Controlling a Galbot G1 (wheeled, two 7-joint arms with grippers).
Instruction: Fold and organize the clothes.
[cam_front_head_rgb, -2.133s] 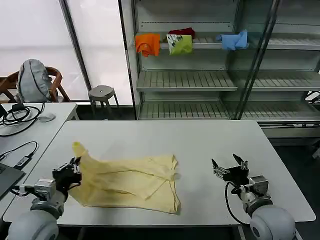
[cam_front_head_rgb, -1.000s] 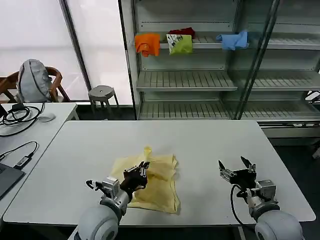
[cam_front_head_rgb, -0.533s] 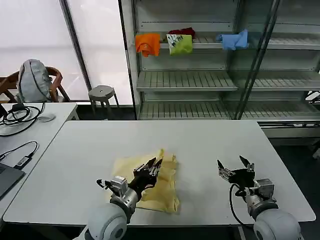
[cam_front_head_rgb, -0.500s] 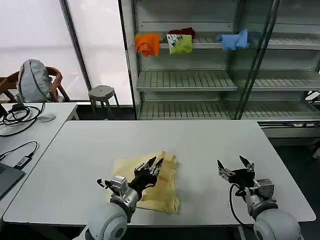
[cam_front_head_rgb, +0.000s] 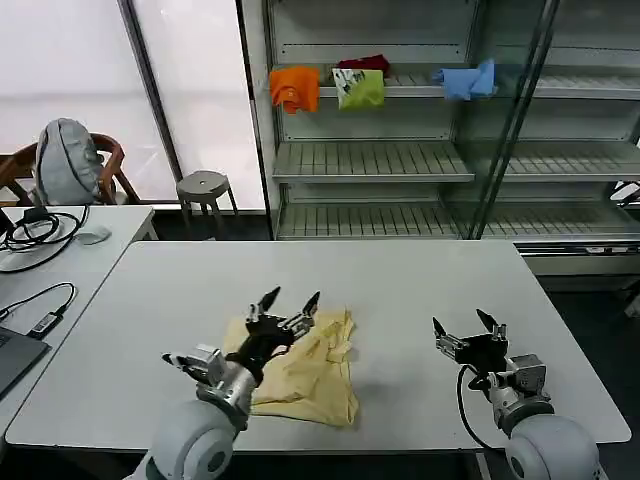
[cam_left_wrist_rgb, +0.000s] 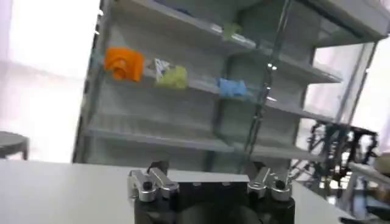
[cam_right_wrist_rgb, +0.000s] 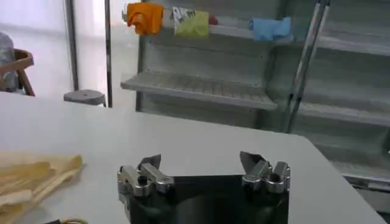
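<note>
The clothes, one pale cream-yellow T-shirt (cam_front_head_rgb: 312, 375), lie folded into a compact bundle on the white table (cam_front_head_rgb: 420, 280), near its front edge and a little left of centre. My left gripper (cam_front_head_rgb: 288, 302) hovers open high above the shirt's far edge, holding nothing; in the left wrist view this gripper (cam_left_wrist_rgb: 208, 175) points toward the shelves. Well to the right of the shirt, my right gripper (cam_front_head_rgb: 465, 328) stands open and empty over bare table. In the right wrist view the shirt (cam_right_wrist_rgb: 33, 176) lies off to one side of that gripper (cam_right_wrist_rgb: 200, 163).
A metal shelf rack (cam_front_head_rgb: 370, 160) stands behind the table with orange (cam_front_head_rgb: 294, 88), lime-green (cam_front_head_rgb: 360, 88) and light blue (cam_front_head_rgb: 465, 80) garments on its upper shelf. A stool (cam_front_head_rgb: 203, 185) and a side desk with cables (cam_front_head_rgb: 60, 250) are at the left.
My left gripper carried the shirt's left part over to the right, folding it onto the rest, then opened, let go and lifted. The right gripper barely moved.
</note>
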